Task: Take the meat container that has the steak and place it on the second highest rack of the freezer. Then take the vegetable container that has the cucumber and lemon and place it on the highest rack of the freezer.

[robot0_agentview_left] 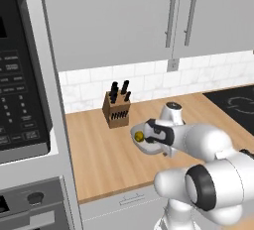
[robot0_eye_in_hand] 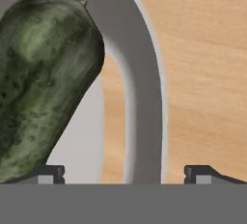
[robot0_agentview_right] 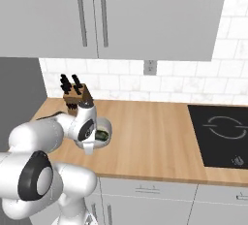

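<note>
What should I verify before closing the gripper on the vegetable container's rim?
1. Gripper open: ok, fingertips stand wide apart.
2. Rim between the fingertips: ok, the vegetable container wall runs up between them in the hand view.
3. Right container: ok, cucumber lies inside; a yellow item, likely the lemon, shows in the left base view.
4. Cucumber clear of the left fingertip: cannot tell, it looms right above that tip.
5. Container resting on the wooden counter: ok.
6. Depth of fingers over the rim: cannot tell.
</note>
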Available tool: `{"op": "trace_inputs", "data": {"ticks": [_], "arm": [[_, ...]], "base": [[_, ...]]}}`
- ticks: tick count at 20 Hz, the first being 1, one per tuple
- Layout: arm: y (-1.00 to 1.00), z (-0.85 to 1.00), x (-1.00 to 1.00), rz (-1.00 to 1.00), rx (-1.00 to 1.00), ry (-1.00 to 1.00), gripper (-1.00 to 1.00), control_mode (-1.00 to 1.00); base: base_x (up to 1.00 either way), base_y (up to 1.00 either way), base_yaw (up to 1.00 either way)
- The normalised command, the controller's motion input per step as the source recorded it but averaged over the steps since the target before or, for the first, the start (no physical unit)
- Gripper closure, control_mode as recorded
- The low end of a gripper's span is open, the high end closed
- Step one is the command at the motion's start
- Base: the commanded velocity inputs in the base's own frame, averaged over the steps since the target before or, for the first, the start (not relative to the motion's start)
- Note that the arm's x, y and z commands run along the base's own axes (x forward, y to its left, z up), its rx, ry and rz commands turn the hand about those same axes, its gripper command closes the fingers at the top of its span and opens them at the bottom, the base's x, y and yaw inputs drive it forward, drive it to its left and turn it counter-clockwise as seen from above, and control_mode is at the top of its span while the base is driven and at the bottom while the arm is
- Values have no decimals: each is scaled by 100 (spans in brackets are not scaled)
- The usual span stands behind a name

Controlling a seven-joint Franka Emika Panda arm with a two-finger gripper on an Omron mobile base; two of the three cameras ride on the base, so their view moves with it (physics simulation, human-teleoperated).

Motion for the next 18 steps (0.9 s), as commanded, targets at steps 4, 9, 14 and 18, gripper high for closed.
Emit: {"op": "trace_inputs", "data": {"ticks": [4, 9, 14, 18], "arm": [[0, -17, 0, 3, -1, -5, -100, -100], [0, 0, 0, 0, 0, 0, 100, -100], [0, 0, 0, 0, 0, 0, 100, -100], [0, 0, 0, 0, 0, 0, 100, -100]], "base": [[0, 0, 0], [0, 0, 0], [0, 0, 0], [0, 0, 0]]}}
